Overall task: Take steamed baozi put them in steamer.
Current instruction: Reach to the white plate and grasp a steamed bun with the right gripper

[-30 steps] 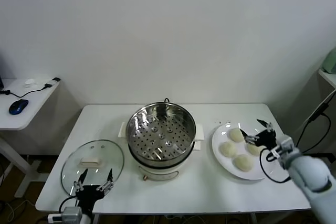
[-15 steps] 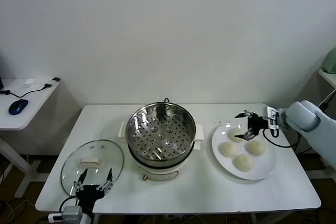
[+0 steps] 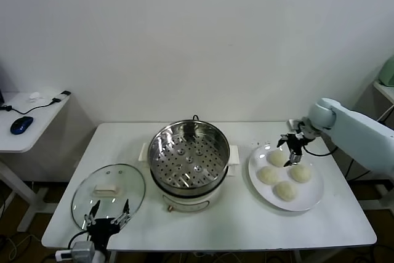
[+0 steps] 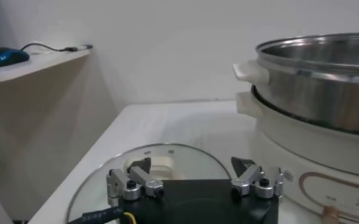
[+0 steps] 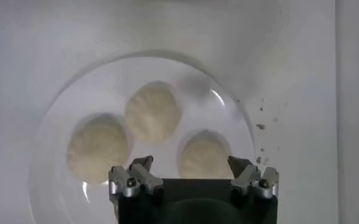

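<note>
Currently reaching: right gripper (image 3: 292,147) spread, empty, above the plate (image 3: 311,198). Four baozi (image 3: 277,157) just below it; steamer (image 3: 189,152) well aside. Next: descend, grasp. Left gripper (image 3: 108,215) spread, parked by lid (image 3: 108,194).

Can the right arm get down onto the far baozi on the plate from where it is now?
Probably yes. The right end effector hangs open just above the far baozi on the white plate, and nothing lies between them; the neighbouring buns sit apart from it.
</note>
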Robot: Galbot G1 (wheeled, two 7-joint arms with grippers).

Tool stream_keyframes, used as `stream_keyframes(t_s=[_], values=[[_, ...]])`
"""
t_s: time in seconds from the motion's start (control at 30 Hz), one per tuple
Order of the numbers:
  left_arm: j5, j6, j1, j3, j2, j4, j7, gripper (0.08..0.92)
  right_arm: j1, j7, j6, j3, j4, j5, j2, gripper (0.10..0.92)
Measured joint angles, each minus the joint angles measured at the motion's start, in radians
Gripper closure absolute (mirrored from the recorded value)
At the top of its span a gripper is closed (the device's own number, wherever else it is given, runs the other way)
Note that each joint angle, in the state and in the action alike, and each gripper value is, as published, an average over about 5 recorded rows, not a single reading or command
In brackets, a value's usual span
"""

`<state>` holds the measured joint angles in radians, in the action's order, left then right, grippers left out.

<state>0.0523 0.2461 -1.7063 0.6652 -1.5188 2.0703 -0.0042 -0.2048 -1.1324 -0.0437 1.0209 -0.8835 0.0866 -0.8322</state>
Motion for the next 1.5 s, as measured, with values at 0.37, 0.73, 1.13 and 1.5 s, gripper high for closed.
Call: stream_keyframes(t_s=[0.37, 0.73, 1.13, 1.5], values=[[-0.003, 0.003, 0.013, -0.006, 0.001, -0.016, 0.001, 0.177, -0.004, -0.007, 0.003, 0.027, 0.159, -0.028, -0.104, 0.203], [-0.004, 0.0, 0.014, -0.006, 0.004, -0.022, -0.002, 0.177, 0.048, 0.011, -0.003, -0.021, 0.269, -0.067, -0.175, 0.203], [-0.011, -0.003, 0.022, -0.006, 0.005, -0.026, -0.001, 0.177, 0.081, 0.025, -0.011, -0.071, 0.33, -0.117, -0.214, 0.323], [-0.032, -0.004, 0.026, -0.02, 0.0, -0.022, -0.002, 0.177, 0.043, 0.011, -0.037, -0.053, 0.266, -0.074, -0.178, 0.389]])
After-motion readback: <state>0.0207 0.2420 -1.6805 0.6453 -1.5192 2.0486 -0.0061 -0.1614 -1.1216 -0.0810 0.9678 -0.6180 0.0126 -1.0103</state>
